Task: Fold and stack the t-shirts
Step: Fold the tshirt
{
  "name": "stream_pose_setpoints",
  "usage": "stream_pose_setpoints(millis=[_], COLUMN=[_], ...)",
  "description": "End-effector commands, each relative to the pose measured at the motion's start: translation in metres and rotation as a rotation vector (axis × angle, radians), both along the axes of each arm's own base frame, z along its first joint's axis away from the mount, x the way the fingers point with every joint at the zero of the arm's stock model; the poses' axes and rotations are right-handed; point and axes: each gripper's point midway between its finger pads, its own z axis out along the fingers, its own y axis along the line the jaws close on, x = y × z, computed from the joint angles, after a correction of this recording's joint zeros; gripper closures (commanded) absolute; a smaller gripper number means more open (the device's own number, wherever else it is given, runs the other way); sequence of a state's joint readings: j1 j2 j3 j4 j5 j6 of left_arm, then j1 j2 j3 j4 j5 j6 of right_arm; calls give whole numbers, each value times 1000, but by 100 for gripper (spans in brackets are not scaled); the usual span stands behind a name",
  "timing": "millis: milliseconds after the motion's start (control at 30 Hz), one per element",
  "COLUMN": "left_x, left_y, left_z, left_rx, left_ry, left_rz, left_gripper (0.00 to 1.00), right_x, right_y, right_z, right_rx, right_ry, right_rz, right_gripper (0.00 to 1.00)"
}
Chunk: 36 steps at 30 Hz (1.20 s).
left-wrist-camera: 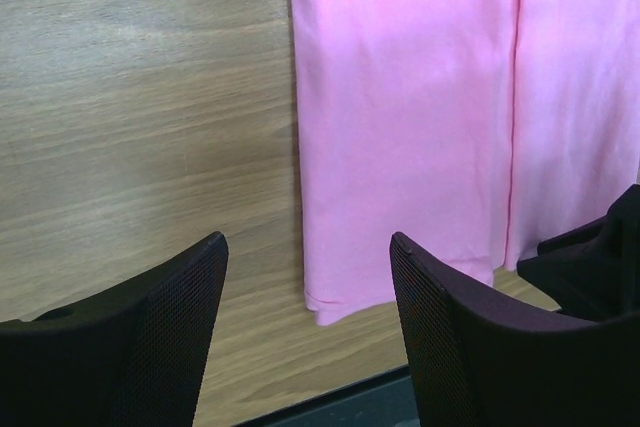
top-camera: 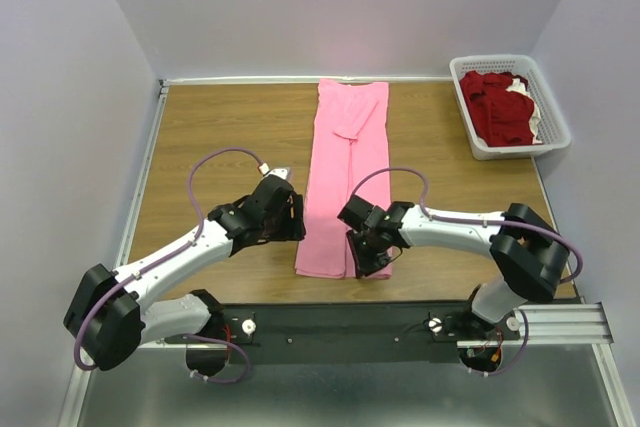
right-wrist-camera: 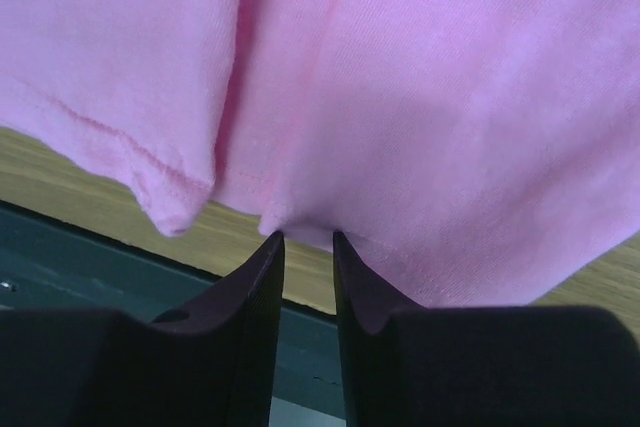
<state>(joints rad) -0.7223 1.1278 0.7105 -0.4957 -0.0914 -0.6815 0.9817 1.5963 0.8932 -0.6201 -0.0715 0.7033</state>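
Wood table: pink t-shirt folded lengthwise; right claw at near hem.

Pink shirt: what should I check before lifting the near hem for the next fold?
1. Pink t-shirt lies flat as a long strip: ok.
2. Right gripper at the near hem: ok.
3. Right jaws pinching cloth: cannot tell.
4. Left gripper holds the near left corner: not ok, open and empty.
5. Basket of dark red shirts apart from the strip: ok.
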Motion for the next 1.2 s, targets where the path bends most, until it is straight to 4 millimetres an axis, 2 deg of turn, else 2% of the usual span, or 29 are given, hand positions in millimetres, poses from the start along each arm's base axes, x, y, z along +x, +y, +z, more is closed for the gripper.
stream_pose_setpoints(millis=[0,100,133,200,300,367,467,500,633,800,1100,1167], left_x=[-2,-2,-4,-6,-8,-10,-11,-11,-11,-13,-17,-18], left_y=[-11,-14,-16,-18,-18,-18,-18,-19,-20,-21,-21,-20], left_z=[8,9,7,6,4,2,0,0,-2,-4,-10,-12], left_rx=[-29,-32,-30,-27,-20,-16,-12,-10,-3,3,25,32], left_ry=[-1,4,11,19,23,27,31,34,38,45,70,75], left_rz=[-39,-54,-65,-79,-87,-91,-92,-96,-104,-112,-115,-117], left_gripper=[26,26,26,26,26,26,26,26,26,26,26,25], right_x=[9,23,25,30,33,33,30,31,32,23,5,2], right_y=[-2,-17,-36,-61,-74,-86,-86,-78,-66,-69,-73,-76], right_z=[28,43,42,43,46,42,39,39,34,14,-6,-9], right_rx=[27,-54,-140,-227,-215,-218,-154,-98,13,18,25,14], right_ry=[-72,-142,-161,-193,-203,-182,-144,-120,-82,-31,52,58], right_rz=[-39,-99,-128,-177,-236,-270,-273,-282,-303,-304,-286,-285], right_gripper=[62,57,55,48,46,45,46,46,46,46,47,50])
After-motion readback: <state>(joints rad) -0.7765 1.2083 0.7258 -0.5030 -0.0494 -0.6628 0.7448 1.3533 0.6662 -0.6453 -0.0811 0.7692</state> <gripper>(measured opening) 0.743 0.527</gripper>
